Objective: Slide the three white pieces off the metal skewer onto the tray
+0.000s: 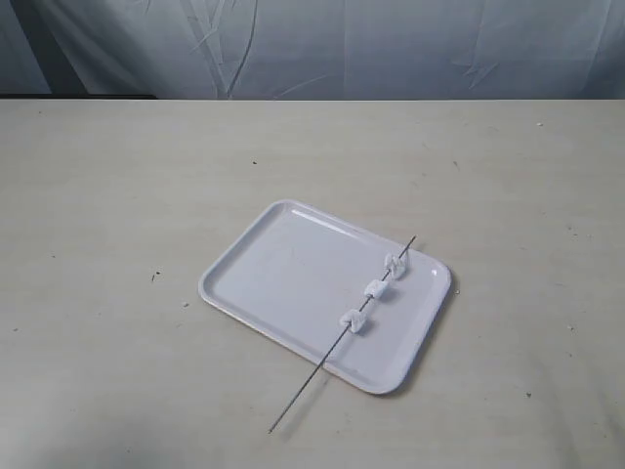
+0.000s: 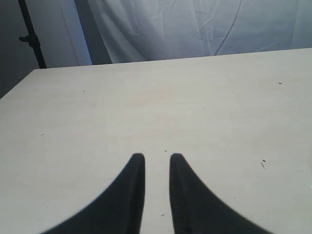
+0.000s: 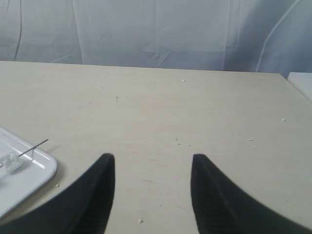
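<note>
Three pieces (image 1: 377, 289) sit threaded on the skewer (image 1: 310, 379), which lies slantwise across the right end of the tray (image 1: 273, 274), its near tip out over the tabletop (image 1: 117, 195). The left fingers (image 2: 134, 190) stand narrowly apart and the right fingers (image 3: 97, 190) wide. Both are empty.

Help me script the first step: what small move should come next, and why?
Probably bring the open left end effector to the skewer's bare end overhanging the tray: three white pieces sit threaded on it, and the right end effector, also open and empty, is away too.
</note>
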